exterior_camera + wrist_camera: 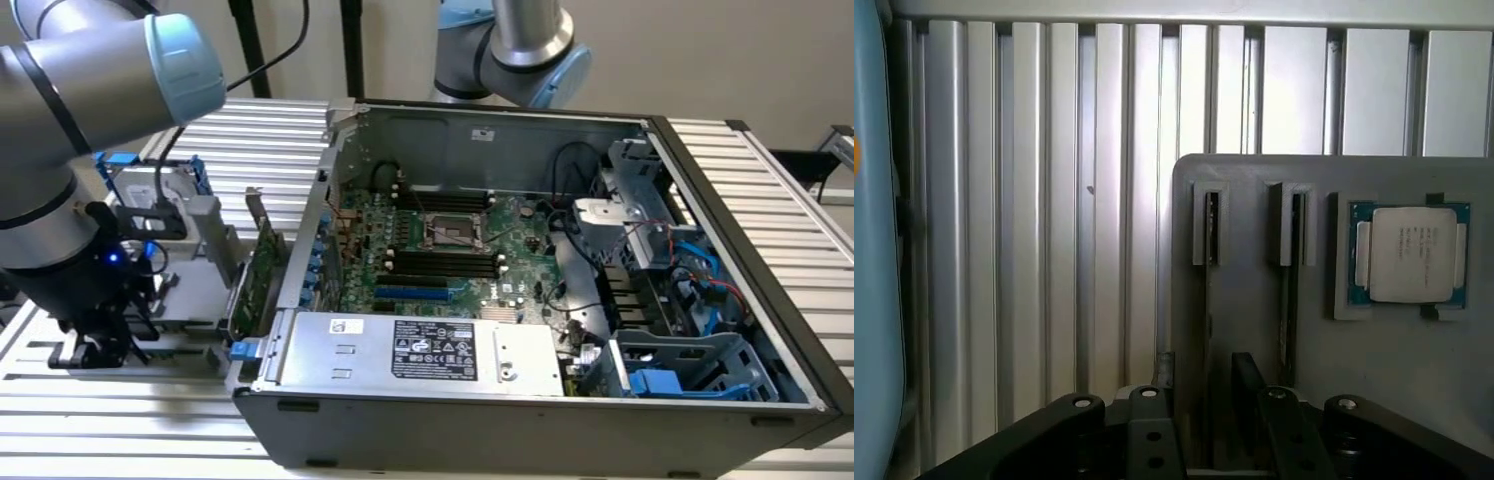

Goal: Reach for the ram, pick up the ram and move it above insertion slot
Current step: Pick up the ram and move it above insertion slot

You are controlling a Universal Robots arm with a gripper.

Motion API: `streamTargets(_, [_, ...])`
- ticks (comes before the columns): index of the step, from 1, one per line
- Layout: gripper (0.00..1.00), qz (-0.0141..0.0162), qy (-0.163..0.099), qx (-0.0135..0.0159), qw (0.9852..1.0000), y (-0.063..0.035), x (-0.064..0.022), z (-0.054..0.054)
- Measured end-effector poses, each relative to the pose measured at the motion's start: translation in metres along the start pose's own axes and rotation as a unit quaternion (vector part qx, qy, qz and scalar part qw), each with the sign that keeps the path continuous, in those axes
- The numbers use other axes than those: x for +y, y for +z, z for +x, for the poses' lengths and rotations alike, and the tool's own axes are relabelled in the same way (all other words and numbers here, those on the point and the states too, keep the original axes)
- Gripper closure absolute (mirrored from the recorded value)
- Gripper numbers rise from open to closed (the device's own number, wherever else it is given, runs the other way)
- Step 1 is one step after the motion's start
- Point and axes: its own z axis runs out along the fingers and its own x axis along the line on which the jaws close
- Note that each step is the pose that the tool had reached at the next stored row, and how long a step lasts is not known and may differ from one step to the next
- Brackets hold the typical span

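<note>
The ram (1207, 300) stands on edge in a slot of the grey holder plate (1254, 330), so in the wrist view it is a thin dark line with a greenish end. My gripper (1204, 400) hangs just over it, open, with one black finger (1154, 425) on each side of the stick and not touching it. In the exterior view my gripper (96, 345) is low over the grey holder (187, 270), at the exterior view's left of the open computer case. The black memory slots (441, 265) lie on the motherboard inside the case.
A second slot (1289, 250) and a processor chip (1409, 255) share the holder plate. A tall green expansion card (260, 265) and a hard drive with blue rails (147, 185) stand beside my arm. The case wall (314, 250) rises between holder and motherboard. A ribbed metal table (1054, 200) lies under everything.
</note>
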Motion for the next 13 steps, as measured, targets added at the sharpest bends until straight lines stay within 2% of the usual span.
streamTargets(5, [0.64, 0.0, 0.0, -0.0023, 1.0, 0.0074, -0.0001, -0.0003])
streamTargets(10, [0.64, 0.0, 0.0, -0.0027, 1.0, 0.0082, -0.0014, -0.0005])
streamTargets(13, [0.64, -0.0006, 0.0, -0.0042, 1.0, 0.0086, -0.0019, -0.0004])
